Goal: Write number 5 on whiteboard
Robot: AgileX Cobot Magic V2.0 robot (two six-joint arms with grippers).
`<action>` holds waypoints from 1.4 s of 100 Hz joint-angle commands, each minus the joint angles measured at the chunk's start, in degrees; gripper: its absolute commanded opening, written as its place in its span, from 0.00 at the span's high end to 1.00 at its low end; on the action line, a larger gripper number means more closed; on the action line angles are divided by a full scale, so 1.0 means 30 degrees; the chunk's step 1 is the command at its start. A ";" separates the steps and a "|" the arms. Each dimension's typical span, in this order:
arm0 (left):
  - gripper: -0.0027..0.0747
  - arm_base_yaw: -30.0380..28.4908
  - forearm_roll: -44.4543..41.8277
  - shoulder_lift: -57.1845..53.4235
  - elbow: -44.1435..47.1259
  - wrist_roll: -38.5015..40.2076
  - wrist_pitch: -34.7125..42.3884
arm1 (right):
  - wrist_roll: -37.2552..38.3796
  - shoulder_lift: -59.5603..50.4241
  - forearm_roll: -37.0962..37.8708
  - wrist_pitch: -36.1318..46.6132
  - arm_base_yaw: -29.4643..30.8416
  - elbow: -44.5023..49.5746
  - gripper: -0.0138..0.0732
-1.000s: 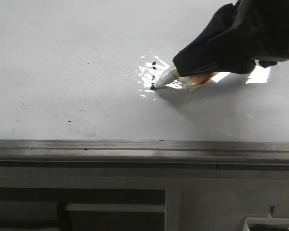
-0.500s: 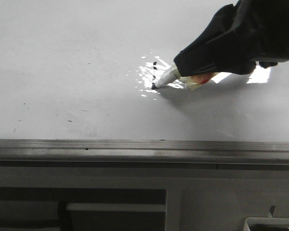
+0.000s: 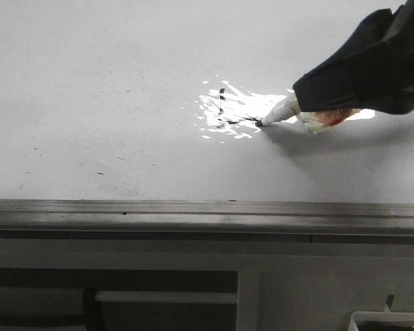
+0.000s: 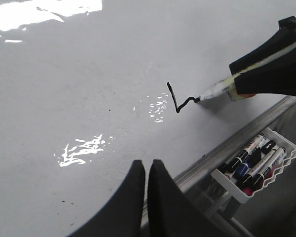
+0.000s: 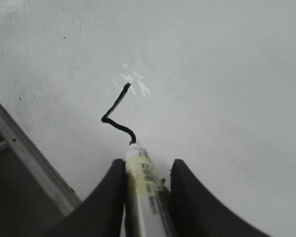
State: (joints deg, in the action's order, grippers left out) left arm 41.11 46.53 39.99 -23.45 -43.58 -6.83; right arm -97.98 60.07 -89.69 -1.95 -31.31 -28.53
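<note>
Extending rightward since before: number 5 [image 3: 236, 118], right hand [image 3: 300, 110].

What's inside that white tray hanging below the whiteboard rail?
The white tray holds several markers lying side by side: dark barrels with pale bodies, one with a blue section. Its lower end shows something reddish. The tray floor beneath them is covered, so nothing else can be confirmed.

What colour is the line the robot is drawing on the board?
Black. The line shows best in the left wrist view, dark against the white board.
</note>
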 commanded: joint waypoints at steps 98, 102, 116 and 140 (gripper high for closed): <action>0.99 -0.0050 0.0242 -0.0069 -0.0529 0.0201 0.0982 | -0.0284 -0.0170 -0.0796 -0.4048 0.0289 -0.1430 0.90; 0.99 -0.0050 0.0242 -0.0069 -0.0529 0.0201 0.0982 | -0.0295 -0.0170 -0.0796 -0.3950 0.0289 -0.1595 0.90; 0.99 -0.0050 0.0242 -0.0069 -0.0529 0.0201 0.0982 | -0.0379 -0.0170 -0.0796 -0.3683 0.0289 -0.2537 0.90; 0.99 -0.0050 0.0242 -0.0069 -0.0529 0.0201 0.0982 | -0.0379 -0.0136 -0.0796 -0.2084 0.0289 -0.2915 0.90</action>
State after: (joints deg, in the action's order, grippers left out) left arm 41.11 46.53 39.99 -23.45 -43.58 -6.83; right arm -98.58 60.78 -91.05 -9.29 -30.76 -35.19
